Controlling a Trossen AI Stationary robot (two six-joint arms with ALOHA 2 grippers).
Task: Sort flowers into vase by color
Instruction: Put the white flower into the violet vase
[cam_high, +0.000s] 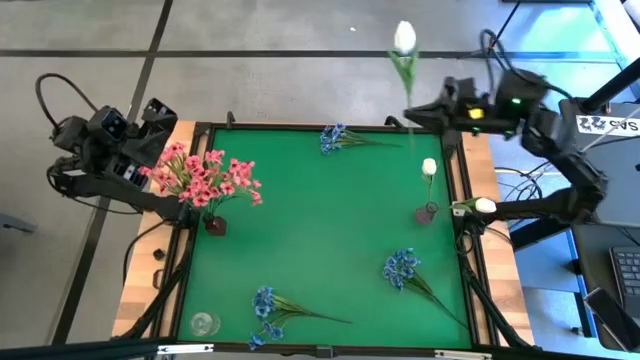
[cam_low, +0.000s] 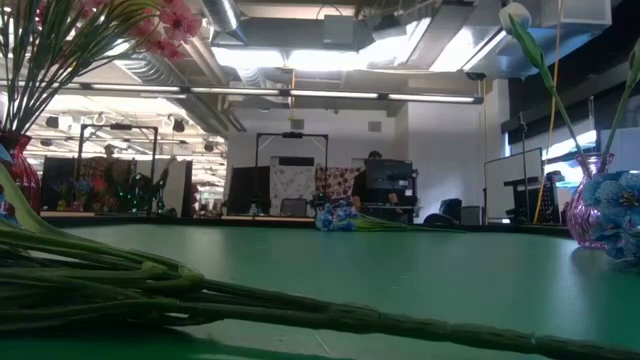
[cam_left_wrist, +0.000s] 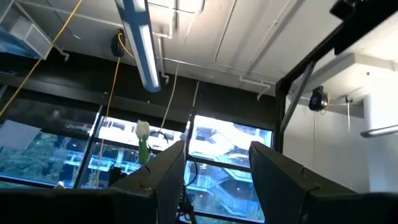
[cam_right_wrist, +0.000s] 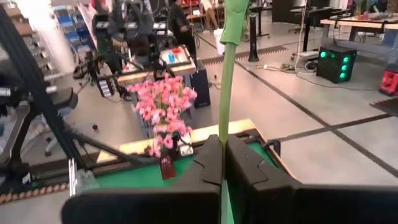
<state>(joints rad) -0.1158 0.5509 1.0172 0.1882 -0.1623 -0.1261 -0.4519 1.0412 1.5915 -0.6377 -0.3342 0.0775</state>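
Observation:
My right gripper (cam_high: 412, 114) is raised over the table's far right corner, shut on a white flower whose bud (cam_high: 404, 38) stands above it. My left gripper (cam_left_wrist: 216, 168) is open and raised at the table's left edge, pointing up at the ceiling with nothing between its fingers. Pink flowers (cam_high: 205, 178) stand in a dark red vase (cam_high: 215, 225) beside it. A pink vase (cam_high: 427, 213) at the right holds two white flowers (cam_high: 429, 167), one leaning over the right edge (cam_high: 485, 206). Three blue flowers (cam_high: 335, 138) (cam_high: 400, 268) (cam_high: 265, 305) lie flat on the green mat. My right gripper pinches the white flower's green stem (cam_right_wrist: 224, 127) between its two fingers, well below the bud. The fingers are level, come from the table's right and lie across the stem. The flower stands upright in the hold, bud on top, lifted clear of the table.
A small clear glass vase (cam_high: 203, 323) stands at the near left corner. The green mat (cam_high: 320, 220) is bare in its middle. A raised black frame (cam_high: 462, 180) runs round the mat. Cables and equipment lie beyond the right edge.

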